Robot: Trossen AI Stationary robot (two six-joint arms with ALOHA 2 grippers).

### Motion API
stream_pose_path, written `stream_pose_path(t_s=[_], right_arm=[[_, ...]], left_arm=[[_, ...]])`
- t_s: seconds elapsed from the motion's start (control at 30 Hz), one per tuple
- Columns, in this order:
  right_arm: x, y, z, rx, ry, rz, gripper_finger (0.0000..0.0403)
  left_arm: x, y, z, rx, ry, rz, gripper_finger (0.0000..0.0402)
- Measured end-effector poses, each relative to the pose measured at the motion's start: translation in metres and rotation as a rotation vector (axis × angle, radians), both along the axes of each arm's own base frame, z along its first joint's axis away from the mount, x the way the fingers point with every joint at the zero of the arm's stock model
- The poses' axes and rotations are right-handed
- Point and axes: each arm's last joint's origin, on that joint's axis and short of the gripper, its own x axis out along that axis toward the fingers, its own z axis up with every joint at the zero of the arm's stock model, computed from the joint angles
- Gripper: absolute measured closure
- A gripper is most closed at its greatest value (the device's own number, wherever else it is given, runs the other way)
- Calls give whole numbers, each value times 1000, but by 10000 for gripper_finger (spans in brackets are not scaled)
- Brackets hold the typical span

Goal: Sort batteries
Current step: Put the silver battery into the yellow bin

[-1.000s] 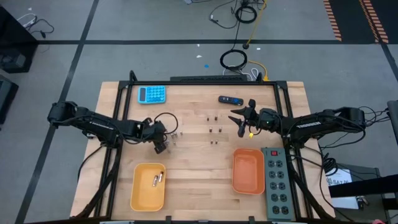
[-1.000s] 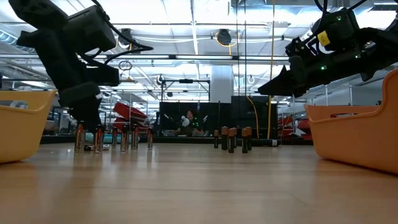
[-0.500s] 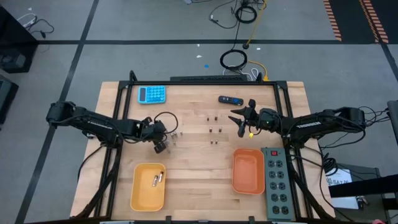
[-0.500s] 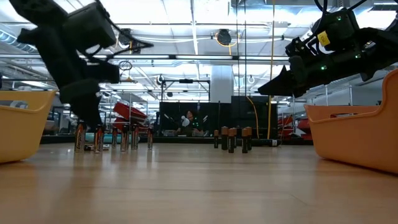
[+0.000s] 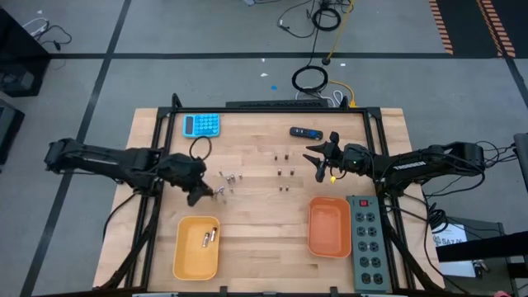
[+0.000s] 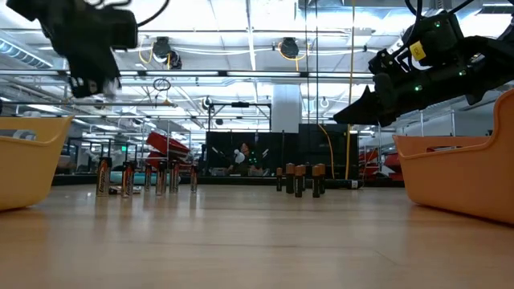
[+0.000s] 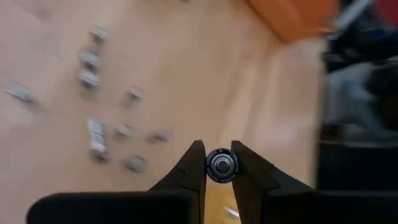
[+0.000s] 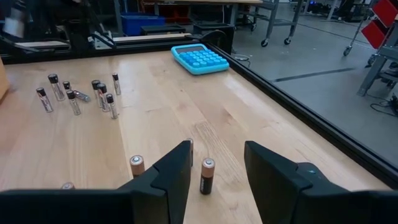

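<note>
- A wooden table (image 5: 264,239) is filling the middle of the high view, with a black frame running around its edges.
- The left arm (image 5: 99,158) is reaching in from the left side, and the right arm (image 5: 421,162) is reaching in from the right side.
- A grey power strip (image 5: 368,243) is lying along the right edge, just beside an orange tray (image 5: 329,227) sitting on the near right part of the table.
- A yellow tray (image 5: 197,247) is sitting on the near left part of the table, with two batteries (image 5: 209,238) lying inside it.
- A blue calculator (image 5: 201,124) is lying at the far left corner.
- A black gadget (image 5: 304,132) with a blue end is lying at the far side, near the right arm's tip.
- The left gripper (image 7: 214,167) is hanging above the table between the yellow tray and the silvery group, with its fingers pinching one battery (image 7: 222,165) end-on.
- The right gripper (image 8: 214,163) is hovering over the right half of the table, with its fingers spread apart and holding nothing.
- A group of silvery batteries (image 5: 228,179) is standing and lying left of centre, just beside the left gripper.
- A group of smaller dark batteries (image 5: 283,165) is standing upright at the centre, between the two grippers.
</note>
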Motion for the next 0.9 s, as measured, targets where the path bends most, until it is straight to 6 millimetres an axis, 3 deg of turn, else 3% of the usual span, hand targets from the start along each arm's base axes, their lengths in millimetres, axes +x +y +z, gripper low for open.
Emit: stream_pose_path(t_s=[0.43, 0.7, 0.8, 0.9], right_arm=[[0, 0, 0, 8, 0, -2, 259], [0, 0, 0, 20, -6, -4, 259], [0, 0, 0, 20, -6, -5, 259], [0, 0, 0, 20, -6, -2, 259]], left_arm=[[13, -51, -22, -322, 281, -50, 349], [19, -73, -46, -371, 500, -11, 287], [20, -75, -46, -389, 514, -31, 270], [23, -75, -30, -427, 467, -65, 264]])
